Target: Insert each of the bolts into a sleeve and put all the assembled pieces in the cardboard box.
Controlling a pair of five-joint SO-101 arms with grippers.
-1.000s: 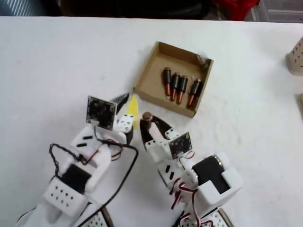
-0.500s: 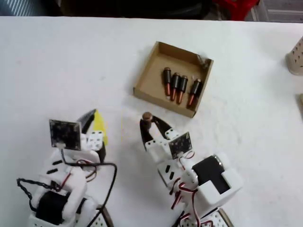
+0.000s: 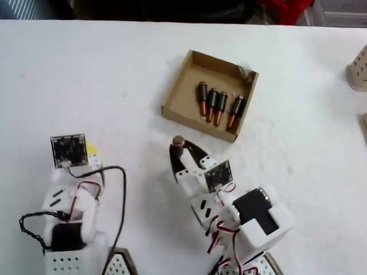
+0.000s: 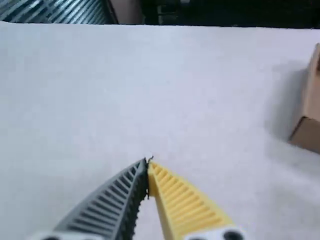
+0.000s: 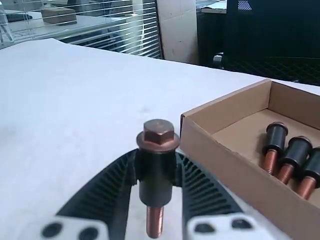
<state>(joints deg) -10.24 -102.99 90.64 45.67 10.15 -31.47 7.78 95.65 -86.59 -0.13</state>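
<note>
Right gripper (image 5: 156,162) is clamped on a smooth black sleeve (image 5: 156,182) with a coppery bolt (image 5: 158,135) through it. It stands upright, hex head on top and threaded end poking out below, just short of the cardboard box (image 3: 184,94). Its ribbed black fingers (image 5: 112,192) hug both sides. Four assembled pieces (image 3: 212,103) lie side by side in the box. Left gripper (image 4: 148,167), one grey toothed finger and one yellow, is pinched together on nothing over the white table (image 3: 86,74). From above, its camera board mostly hides it.
</note>
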